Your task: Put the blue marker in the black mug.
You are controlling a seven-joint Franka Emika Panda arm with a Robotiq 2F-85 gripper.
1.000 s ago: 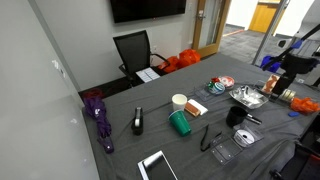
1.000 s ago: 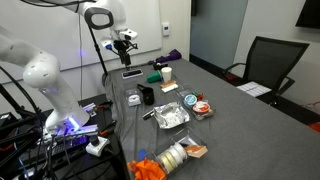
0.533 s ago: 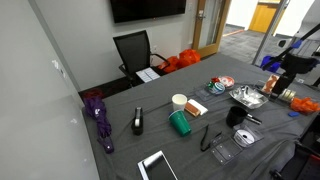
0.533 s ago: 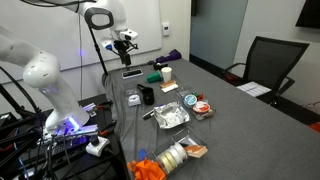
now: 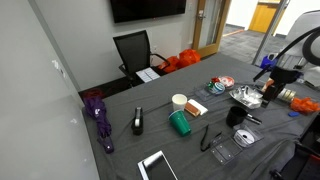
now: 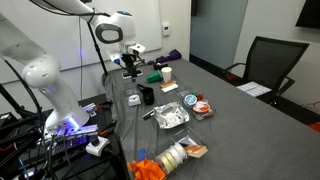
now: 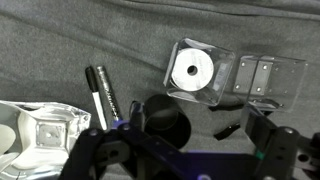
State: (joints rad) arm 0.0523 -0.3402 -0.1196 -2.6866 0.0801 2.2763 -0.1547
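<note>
The black mug [image 7: 165,118] stands open end up right under my wrist camera; it shows in both exterior views [image 5: 237,115] [image 6: 146,96]. The marker [image 7: 103,95] [image 6: 150,113], silver-bodied, lies flat on the grey table just left of the mug, between it and a foil tray [image 7: 35,135]; an exterior view shows it beside the tray. My gripper [image 7: 180,150] hangs open and empty above the mug, one finger on each side of the view. It also shows in both exterior views [image 5: 268,88] [image 6: 133,72].
A clear plastic box [image 7: 215,72] holding a white tape roll lies beyond the mug. A green cup [image 5: 180,123], a white paper cup [image 5: 179,101], a stapler [image 5: 137,121], a purple umbrella [image 5: 98,115] and a tablet [image 5: 155,165] are on the table.
The arm has come down and moved a little over the table, high above the black mug. The objects on the table have not moved.
</note>
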